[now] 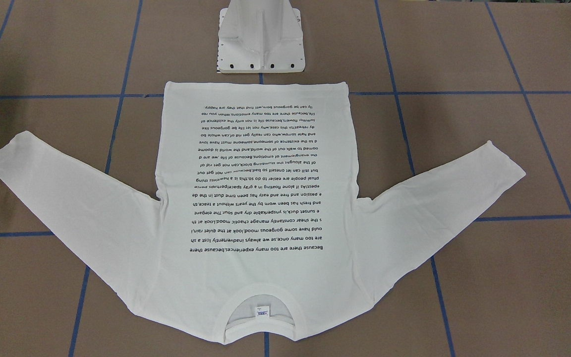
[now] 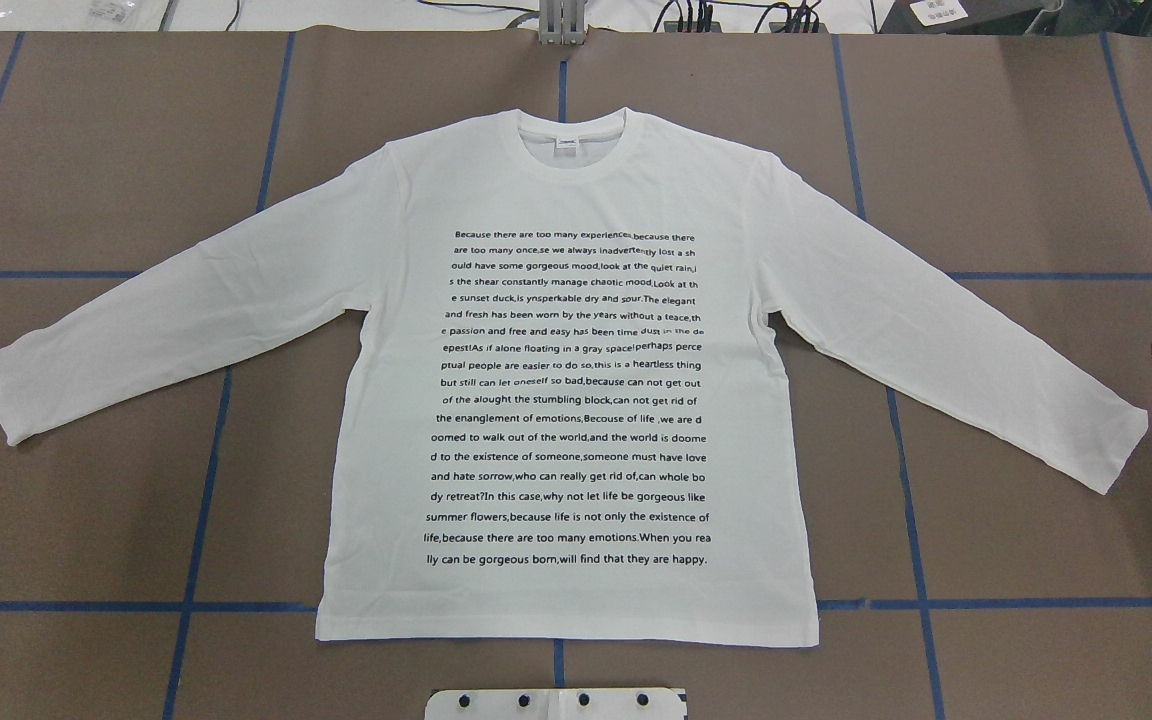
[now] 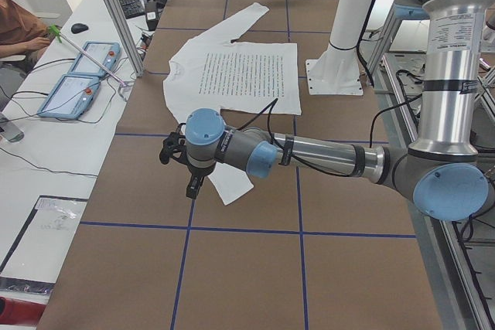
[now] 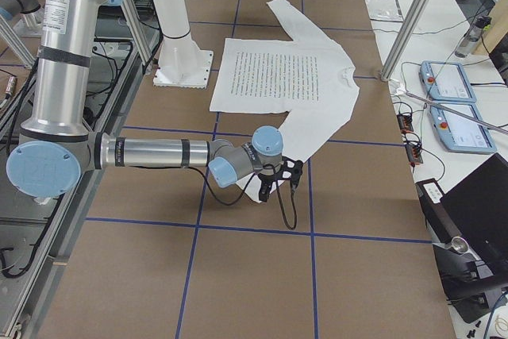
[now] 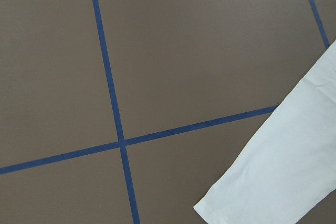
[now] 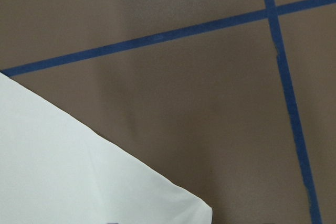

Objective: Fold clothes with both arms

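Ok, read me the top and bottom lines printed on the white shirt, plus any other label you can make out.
White long-sleeved cotton T-shirt, top line: "Because there are too many experiences,because there"
Bottom line: "lly can be gorgeous born,will find that they are happy."
Small white-blue neck label: too small to read.

Bright, even light from above; the white T-shirt [image 2: 576,400] glares slightly, its print crisp overhead, softer from the sides; below the fingers of the right gripper [image 4: 279,184] a faint blurred shadow dims the brown table [image 6: 173,129].
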Controlling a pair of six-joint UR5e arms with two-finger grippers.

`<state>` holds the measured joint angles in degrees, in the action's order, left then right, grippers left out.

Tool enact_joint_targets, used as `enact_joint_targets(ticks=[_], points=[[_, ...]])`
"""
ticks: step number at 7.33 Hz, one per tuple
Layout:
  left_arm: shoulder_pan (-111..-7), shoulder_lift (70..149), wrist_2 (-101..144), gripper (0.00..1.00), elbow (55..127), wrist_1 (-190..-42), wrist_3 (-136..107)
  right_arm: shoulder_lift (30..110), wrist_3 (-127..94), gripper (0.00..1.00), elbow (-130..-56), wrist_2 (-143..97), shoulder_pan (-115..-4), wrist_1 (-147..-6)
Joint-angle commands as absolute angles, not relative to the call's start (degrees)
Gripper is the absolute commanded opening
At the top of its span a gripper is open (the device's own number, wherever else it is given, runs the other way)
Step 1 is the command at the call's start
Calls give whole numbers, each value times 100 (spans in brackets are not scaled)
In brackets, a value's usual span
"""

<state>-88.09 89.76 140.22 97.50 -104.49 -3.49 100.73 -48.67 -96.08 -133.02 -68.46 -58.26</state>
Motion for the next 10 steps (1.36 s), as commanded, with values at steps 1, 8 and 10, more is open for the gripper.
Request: enact_joint_targets(ticks=[1,8,10], points=[[-8807,8974,14045,100,9747,-10512,-369,10099,-5621,92,-9152,-13157,-6583,-5233],[-8798,9000,14036,100,9747,-10556,-369,10037,-6460,73,-8824,-13105,-6117,-4939],[-8798,9009,14036,100,9765,-10547,-369,10028,-6460,67,-8693,-13087,-6117,-4939]])
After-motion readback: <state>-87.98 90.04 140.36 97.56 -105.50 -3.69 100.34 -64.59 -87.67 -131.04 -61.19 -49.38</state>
